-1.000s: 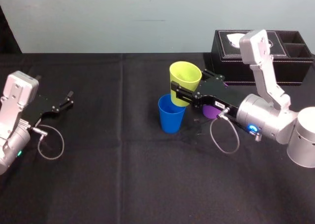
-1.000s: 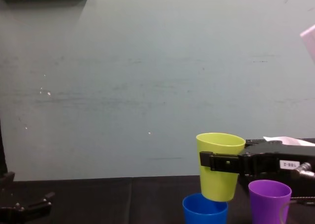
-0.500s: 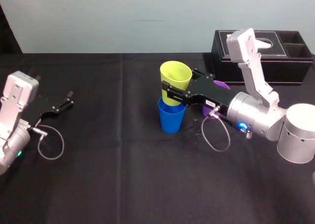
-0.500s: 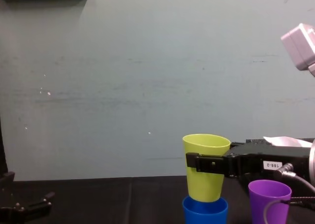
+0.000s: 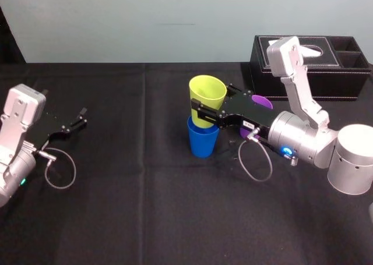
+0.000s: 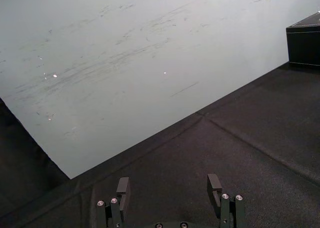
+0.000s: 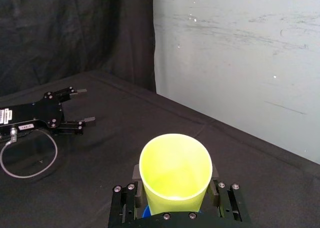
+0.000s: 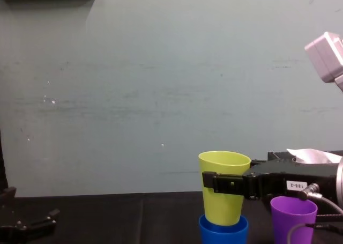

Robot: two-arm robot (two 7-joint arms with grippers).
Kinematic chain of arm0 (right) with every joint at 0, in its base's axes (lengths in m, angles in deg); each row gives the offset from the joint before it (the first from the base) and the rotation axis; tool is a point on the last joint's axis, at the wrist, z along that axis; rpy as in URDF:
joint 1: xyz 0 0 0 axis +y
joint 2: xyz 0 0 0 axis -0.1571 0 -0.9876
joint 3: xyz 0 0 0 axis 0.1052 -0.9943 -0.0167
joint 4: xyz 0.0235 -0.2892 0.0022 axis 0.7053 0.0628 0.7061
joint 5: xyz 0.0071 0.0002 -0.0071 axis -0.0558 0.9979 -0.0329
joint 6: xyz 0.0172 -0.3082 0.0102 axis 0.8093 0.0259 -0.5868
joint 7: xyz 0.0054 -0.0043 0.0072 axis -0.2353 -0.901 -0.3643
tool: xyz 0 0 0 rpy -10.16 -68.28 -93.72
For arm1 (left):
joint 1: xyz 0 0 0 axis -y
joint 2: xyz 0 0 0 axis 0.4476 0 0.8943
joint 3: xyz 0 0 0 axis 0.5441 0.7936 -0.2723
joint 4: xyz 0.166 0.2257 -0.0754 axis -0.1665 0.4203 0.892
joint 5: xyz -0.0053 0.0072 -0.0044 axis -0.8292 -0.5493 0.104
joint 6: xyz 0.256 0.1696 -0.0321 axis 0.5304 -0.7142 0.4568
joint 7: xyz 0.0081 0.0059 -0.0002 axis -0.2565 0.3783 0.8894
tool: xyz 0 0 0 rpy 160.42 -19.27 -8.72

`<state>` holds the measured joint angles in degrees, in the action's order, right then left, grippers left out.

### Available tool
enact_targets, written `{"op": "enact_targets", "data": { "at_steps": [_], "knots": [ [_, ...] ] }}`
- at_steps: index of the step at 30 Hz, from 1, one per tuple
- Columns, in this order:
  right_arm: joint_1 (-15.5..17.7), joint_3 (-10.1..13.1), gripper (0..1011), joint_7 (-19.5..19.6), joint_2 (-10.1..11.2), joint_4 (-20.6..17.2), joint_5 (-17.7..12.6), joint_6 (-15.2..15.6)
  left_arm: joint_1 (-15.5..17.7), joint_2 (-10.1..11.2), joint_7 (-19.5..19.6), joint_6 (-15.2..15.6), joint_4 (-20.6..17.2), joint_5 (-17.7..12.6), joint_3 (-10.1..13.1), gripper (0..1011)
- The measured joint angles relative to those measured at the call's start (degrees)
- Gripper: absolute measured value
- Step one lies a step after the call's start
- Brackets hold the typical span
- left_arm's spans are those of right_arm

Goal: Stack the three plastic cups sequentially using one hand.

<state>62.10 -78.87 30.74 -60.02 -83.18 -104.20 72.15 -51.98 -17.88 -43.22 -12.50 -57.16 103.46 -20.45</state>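
The right pincer (image 5: 204,116) is moving left and lowering, carrying the yellow-green cup (image 5: 207,92) with it. A second ago that cup was hanging off to the right of the blue cup (image 5: 203,141), its base above the rim. Now it is sitting centred over the blue cup, its base sinking inside the mouth.

A yellow-green cup (image 5: 206,98), blue cup (image 5: 203,141), purple cup (image 8: 292,216)

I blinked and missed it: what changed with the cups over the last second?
The right gripper, still holding the yellow-green cup, carried it leftward and down until its base dipped into the blue cup. The blue cup, purple cup and left gripper stayed put.
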Motion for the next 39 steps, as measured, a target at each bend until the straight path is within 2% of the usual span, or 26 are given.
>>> {"op": "enact_targets", "data": {
  "at_steps": [12, 23, 39],
  "knots": [
    [0.38, -0.35, 735, -0.1, 0.06, 1.03, -0.02, -0.71, 0.0, 0.0, 0.0, 0.0, 0.0, 0.0, 0.0, 1011],
    [0.34, -1.37, 735, 0.01, -0.5, 2.64, 1.63, -1.59, 0.0, 0.0, 0.0, 0.0, 0.0, 0.0, 0.0, 1012],
    [0.36, -1.17, 737, 0.01, -0.43, 2.44, 1.51, -1.54, 0.0, 0.0, 0.0, 0.0, 0.0, 0.0, 0.0, 1011]
  ]
}}
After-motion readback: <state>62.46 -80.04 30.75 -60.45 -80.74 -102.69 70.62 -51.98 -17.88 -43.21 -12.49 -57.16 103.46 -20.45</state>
